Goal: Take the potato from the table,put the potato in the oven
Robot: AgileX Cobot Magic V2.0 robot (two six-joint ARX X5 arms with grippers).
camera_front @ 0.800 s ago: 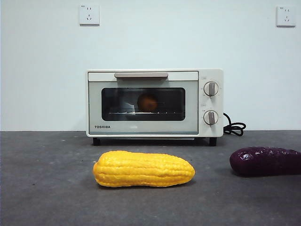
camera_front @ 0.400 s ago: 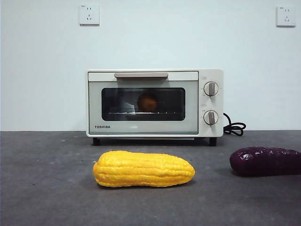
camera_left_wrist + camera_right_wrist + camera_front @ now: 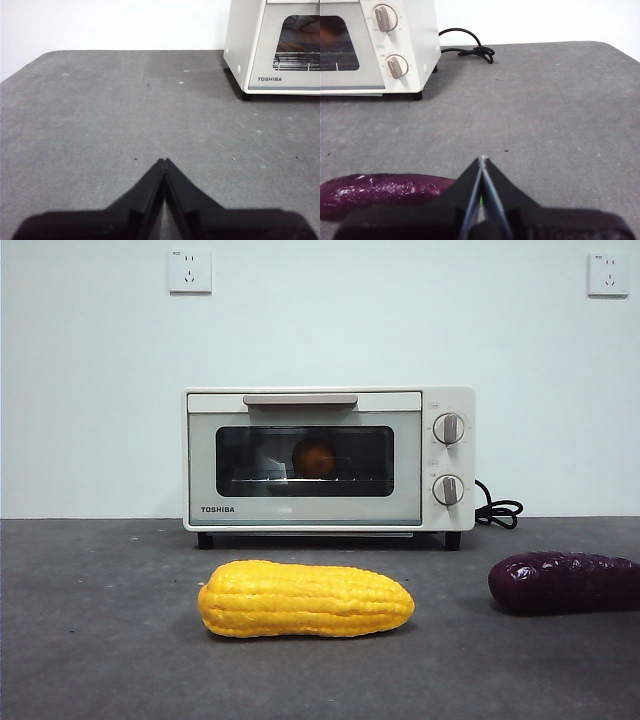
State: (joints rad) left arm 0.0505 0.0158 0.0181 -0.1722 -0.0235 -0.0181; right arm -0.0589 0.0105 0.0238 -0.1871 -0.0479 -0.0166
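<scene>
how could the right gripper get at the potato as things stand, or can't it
Probably not. The potato sits inside the oven behind its shut glass door, and the right gripper, shut, waits by the purple vegetable.

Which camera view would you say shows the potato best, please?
The front view: the potato sits on the rack behind the oven door's glass. The right wrist view catches only an orange glow at the window's edge; the left wrist view shows only rack.

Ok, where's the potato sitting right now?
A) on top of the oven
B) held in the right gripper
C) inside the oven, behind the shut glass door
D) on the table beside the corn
C: the potato shows as an orange-brown lump through the dark glass of the oven, whose door is shut.
</scene>
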